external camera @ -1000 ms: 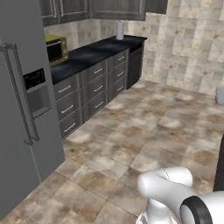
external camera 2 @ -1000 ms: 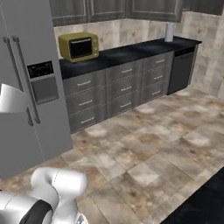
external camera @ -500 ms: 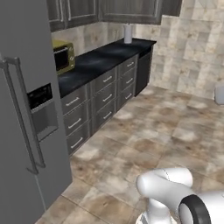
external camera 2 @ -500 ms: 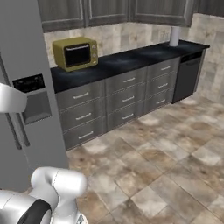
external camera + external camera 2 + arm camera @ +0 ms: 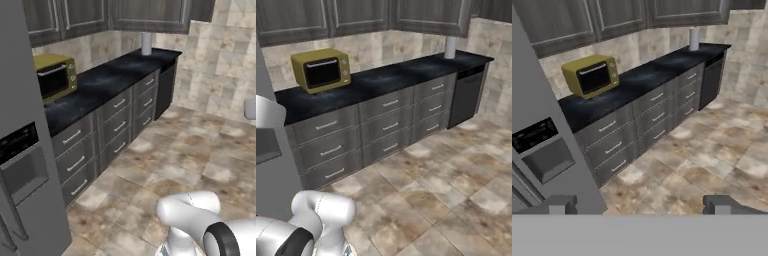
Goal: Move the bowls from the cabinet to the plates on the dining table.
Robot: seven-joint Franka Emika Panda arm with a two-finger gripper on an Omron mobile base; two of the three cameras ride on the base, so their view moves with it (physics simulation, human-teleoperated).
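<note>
Right now the arm (image 5: pixel 200 220) sits folded low by the base, claw (image 5: pixel 639 204) spread wide, holding nothing, aimed at the drawers (image 5: pixel 637 125). Cabinet (image 5: pixel 361 17) doors are shut above the black countertop (image 5: pixel 386 80), so bowls can't be seen. Hand view shows the fridge (image 5: pixel 542 150) dispenser beside the yellow microwave (image 5: pixel 591 75); left base view shows a dark dishwasher (image 5: pixel 165 90). Versus earlier, the whole picture has shifted: camera moved closer.

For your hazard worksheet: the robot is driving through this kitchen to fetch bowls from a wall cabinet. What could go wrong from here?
1. The fridge stands close on the left; the base could clip it while turning.
2. The cabinet doors are shut, so the open hand must pull a door first.
3. The microwave sits under them, possibly hindering reach.
</note>
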